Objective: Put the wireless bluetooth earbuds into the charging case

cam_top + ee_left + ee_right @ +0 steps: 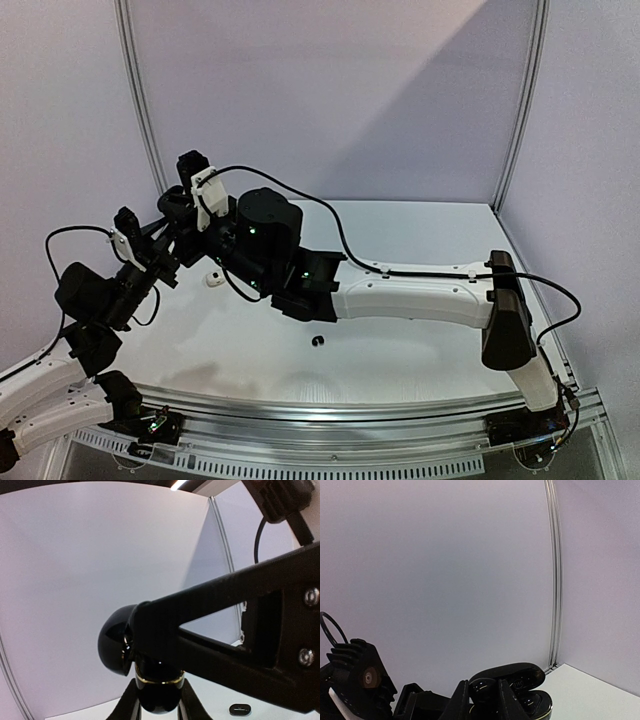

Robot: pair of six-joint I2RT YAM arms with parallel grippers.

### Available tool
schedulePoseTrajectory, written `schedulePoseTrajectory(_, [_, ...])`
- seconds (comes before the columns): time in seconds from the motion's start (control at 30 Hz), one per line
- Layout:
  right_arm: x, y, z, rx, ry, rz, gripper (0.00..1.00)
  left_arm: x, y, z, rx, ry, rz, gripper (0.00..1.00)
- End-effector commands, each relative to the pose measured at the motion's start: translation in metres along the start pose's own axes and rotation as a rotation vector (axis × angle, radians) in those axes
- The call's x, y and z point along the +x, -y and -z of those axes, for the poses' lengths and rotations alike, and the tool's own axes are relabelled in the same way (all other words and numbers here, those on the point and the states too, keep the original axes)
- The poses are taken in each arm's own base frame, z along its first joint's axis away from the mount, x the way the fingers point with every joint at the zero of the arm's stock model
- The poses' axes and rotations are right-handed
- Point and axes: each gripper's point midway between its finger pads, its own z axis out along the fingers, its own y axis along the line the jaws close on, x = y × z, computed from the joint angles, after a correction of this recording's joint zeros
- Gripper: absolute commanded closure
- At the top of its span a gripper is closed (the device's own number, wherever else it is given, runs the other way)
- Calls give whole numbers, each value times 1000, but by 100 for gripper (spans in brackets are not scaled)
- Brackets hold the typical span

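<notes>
Both arms are up at the far left of the surface (pixel 400 350), hands nose to nose in the air. The left hand (pixel 159 682) is clamped tight on the case (pixel 157 697), one finger on either side of its glossy black lower half with the gold rim. The case is open, and the right wrist view shows it best: lid (pixel 512 672) tipped up and back, dark hollows in the half below. The right hand (pixel 481 686) is narrow, pinching a glossy black earbud (pixel 482 689) between its fingertips, right at the near edge of the open case. It is touching or all but touching, I cannot tell which. From the left wrist, the right hand's dark frame crosses in front of the case and hides where the two meet. Whether any bud already sits inside, I cannot tell; it's all black on black.

Down on the surface, a small white object (pixel 212 279) lies just beside the right arm (pixel 420 295), below the joined hands. A loose black earbud (pixel 319 342) lies alone nearer the front, just this side of the forearm. The left wrist view also catches a small dark oval (pixel 240 710) on the surface, off to the right of the case, too small to name
</notes>
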Motion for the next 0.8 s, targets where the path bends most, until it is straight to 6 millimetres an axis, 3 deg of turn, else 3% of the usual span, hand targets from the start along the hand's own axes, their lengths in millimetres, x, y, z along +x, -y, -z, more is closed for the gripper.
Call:
schedulePoseTrajectory(0.0, [24,0,1,-19,-73,23,82,-20,0,-1,-1,57,-9,100])
schedulePoseTrajectory(0.77, [22,0,2,-18,-73,21,77,-19,0,-1,0,52,-14,100])
